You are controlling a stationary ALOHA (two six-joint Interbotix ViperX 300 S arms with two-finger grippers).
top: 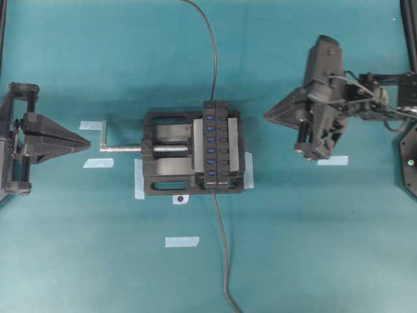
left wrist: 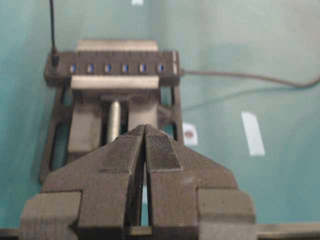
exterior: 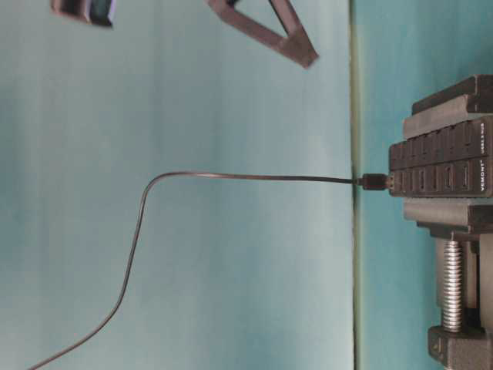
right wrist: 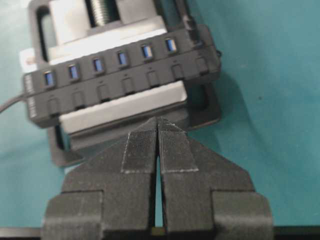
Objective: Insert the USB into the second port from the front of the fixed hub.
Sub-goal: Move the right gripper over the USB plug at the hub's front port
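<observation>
The fixed hub (top: 218, 145) is a long black bar with a row of blue slots, clamped in a vise at the table's middle. The USB plug (right wrist: 189, 27) stands upright in the slot at the hub's far end, and its thin cable (top: 212, 52) rises off the top of the overhead view. From table level the plug (exterior: 375, 182) sits against the hub (exterior: 443, 177). My left gripper (top: 88, 140) is shut and empty, well left of the vise. My right gripper (top: 267, 116) is shut and empty, to the right of the hub. Both pairs of tips (left wrist: 145, 127) (right wrist: 158, 120) meet.
The black bench vise (top: 163, 177) has a silver screw and crank (top: 120, 148) pointing toward my left gripper. The hub's own lead (top: 225, 261) runs from its near end to the front edge. Strips of pale tape (top: 182, 241) (top: 332, 160) lie on the teal table.
</observation>
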